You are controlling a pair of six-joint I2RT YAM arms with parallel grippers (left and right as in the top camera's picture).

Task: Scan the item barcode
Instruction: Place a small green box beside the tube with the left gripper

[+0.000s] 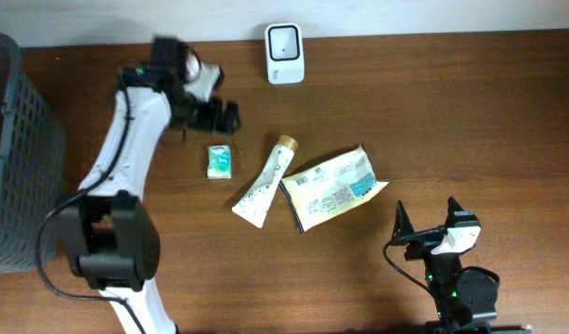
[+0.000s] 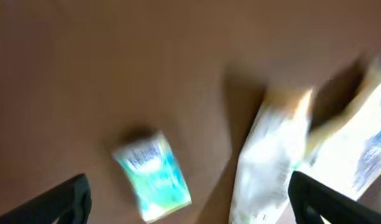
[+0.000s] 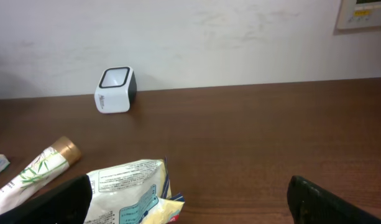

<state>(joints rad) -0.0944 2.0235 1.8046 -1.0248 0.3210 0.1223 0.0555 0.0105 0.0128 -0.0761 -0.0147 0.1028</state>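
Motion blur covers the whole left wrist view, so no print or barcode can be read on any item there. The scanner (image 1: pixel 284 53) is a white rounded box with a dark square window, standing at the far edge of the brown wood-grain table (image 1: pixel 470 121).

The left gripper (image 1: pixel 219 117) hangs to the left of the scanner on the robot's side. Its jaws are spread wide with nothing between them, and only the dark finger tips (image 2: pixel 59 202) enter its own view. The small packet (image 1: pixel 220 160), a flat green-and-white sachet, lies on the table just robot-side of that gripper, clear of both fingers.

Directly in front of the scanner lies the tube (image 1: pixel 264 186), soft and white, its gold cap pointing toward the scanner. Its side appears to touch the pouch (image 1: pixel 335 186), which is crinkled, glossy and pale yellow. The pouch label is too small to read, and its lower part is cut off in the right wrist view.

The right gripper (image 1: pixel 426 218), well to the scanner's right and robot-side, has its jaws spread and holds nothing.

The grey mesh basket (image 1: pixel 15 148), far left of the scanner, is cropped by the frame.
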